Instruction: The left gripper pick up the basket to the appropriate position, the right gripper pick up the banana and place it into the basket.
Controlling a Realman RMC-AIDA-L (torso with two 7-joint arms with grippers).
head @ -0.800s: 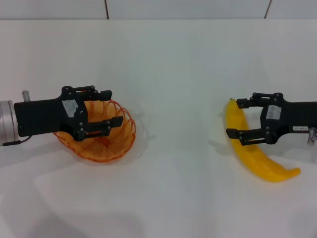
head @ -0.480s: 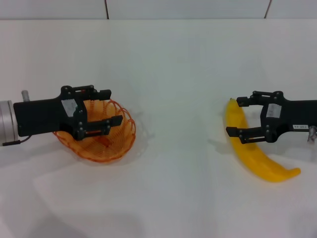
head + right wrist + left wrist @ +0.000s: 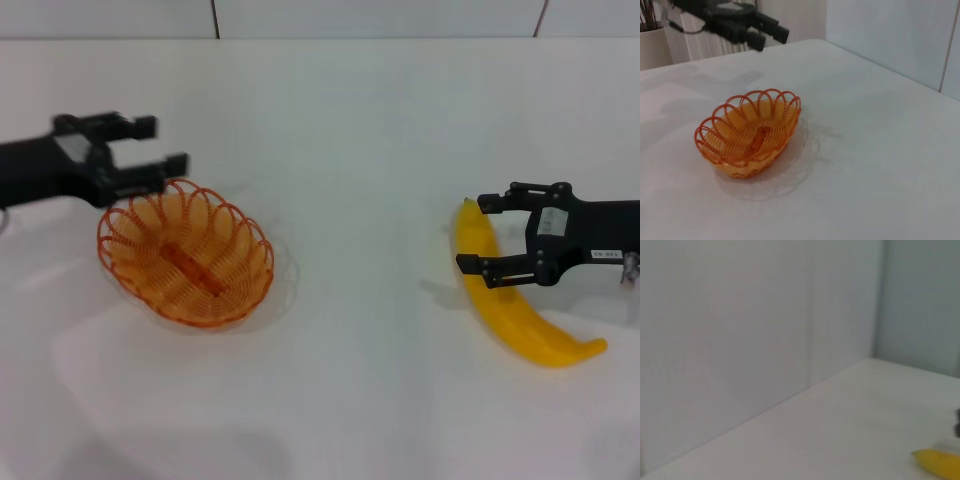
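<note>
The orange wire basket [image 3: 185,255] sits upright on the white table at the left; it also shows in the right wrist view [image 3: 747,132], holding nothing. My left gripper [image 3: 160,145] hangs open just behind the basket's far left rim, apart from it; the same claw shows in the right wrist view [image 3: 757,30]. The yellow banana [image 3: 515,310] lies on the table at the right, and one end of it shows in the left wrist view [image 3: 937,462]. My right gripper [image 3: 478,236] is open over the banana's upper end, one finger crossing over it and the other at its right edge.
The white table [image 3: 350,380] stretches wide between the basket and the banana. A wall runs along the table's far edge [image 3: 380,20]. A pale plant pot [image 3: 652,42] and a radiator stand beyond the table.
The left gripper has left the basket and pulled up and back to the left. The basket stays on the table, in the same place as before. The right arm has not moved.
</note>
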